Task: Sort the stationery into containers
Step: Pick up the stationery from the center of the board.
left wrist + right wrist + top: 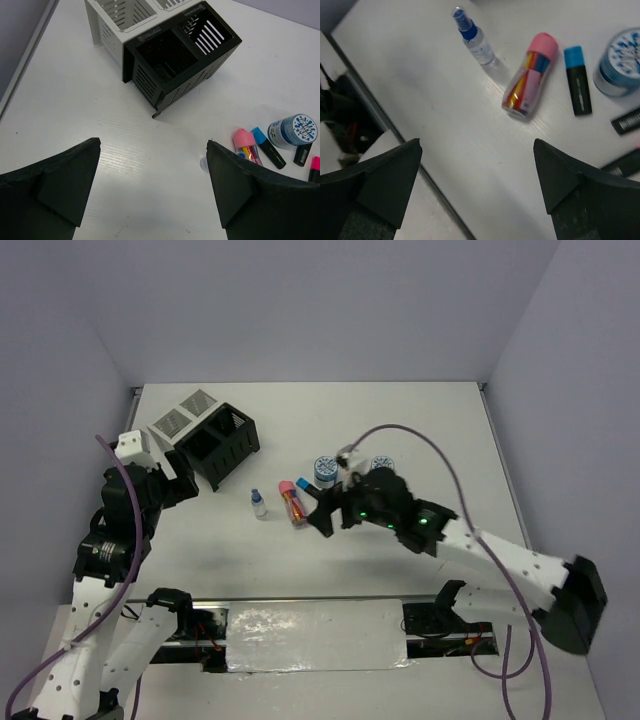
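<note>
- Top external: the stationery (293,502) was seen loose near the middle of the bench. The black organiser (220,445) and grey cups (185,412) were set by the far left corner.
- Left wrist: the left tool (153,145) was held wide and empty.
- Right wrist: the right tool (477,142) was spread wide and empty, near the pink-capped tube (530,82). Centring across its narrow width was judged best.

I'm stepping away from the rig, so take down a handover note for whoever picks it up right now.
Left gripper: open, empty, facing the black organiser.
Right gripper: open, empty, by the loose items.
Unsorted on the table: spray bottle, pink-capped tube, blue-capped marker, tins, other markers.
Done: nothing seen in the organiser or grey cups.
Left: every item.
</note>
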Tool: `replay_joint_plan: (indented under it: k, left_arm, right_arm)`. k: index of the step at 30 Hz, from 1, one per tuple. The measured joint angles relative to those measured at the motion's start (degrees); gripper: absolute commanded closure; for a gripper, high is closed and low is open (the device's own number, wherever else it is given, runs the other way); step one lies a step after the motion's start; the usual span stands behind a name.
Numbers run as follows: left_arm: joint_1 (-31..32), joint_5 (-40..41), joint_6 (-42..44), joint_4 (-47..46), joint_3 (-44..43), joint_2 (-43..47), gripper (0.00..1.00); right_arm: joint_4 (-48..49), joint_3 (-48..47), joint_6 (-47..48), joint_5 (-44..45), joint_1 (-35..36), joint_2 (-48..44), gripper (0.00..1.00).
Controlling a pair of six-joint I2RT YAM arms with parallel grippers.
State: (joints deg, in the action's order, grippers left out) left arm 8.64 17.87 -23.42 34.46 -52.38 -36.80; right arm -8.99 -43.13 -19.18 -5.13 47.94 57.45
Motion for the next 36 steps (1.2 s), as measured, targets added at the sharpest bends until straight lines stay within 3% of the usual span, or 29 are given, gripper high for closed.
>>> replay_joint_plan:
  k: [5,11,22,31,36]
  left_arm:
    - [0.0,0.8,-0.7,0.2,0.0,-0.2,0.01]
    - [0.0,0.9,-0.7,0.3,0.0,-0.6,0.01]
    - [0.0,0.5,-0.7,0.3,0.0,-1.3,0.01]
    - [0.0,0.1,-0.7,0.2,0.0,-1.4,0.01]
    - [0.0,-0.3,-0.7,0.2,0.0,-1.5,0.01]
  right_arm:
    - [9.2,-7.7,10.3,7.5,10.4,21.5,0.0]
    - [16.9,-13.4,14.3,11.5,11.8,37.5,0.04]
    - [29.1,-17.0,14.6,11.6,11.8,47.5,0.09]
    - [33.0,-19.0,14.2,12.0,11.8,52.6,0.37]
    - [35.4,-19.0,13.5,12.2,11.8,54.9,0.46]
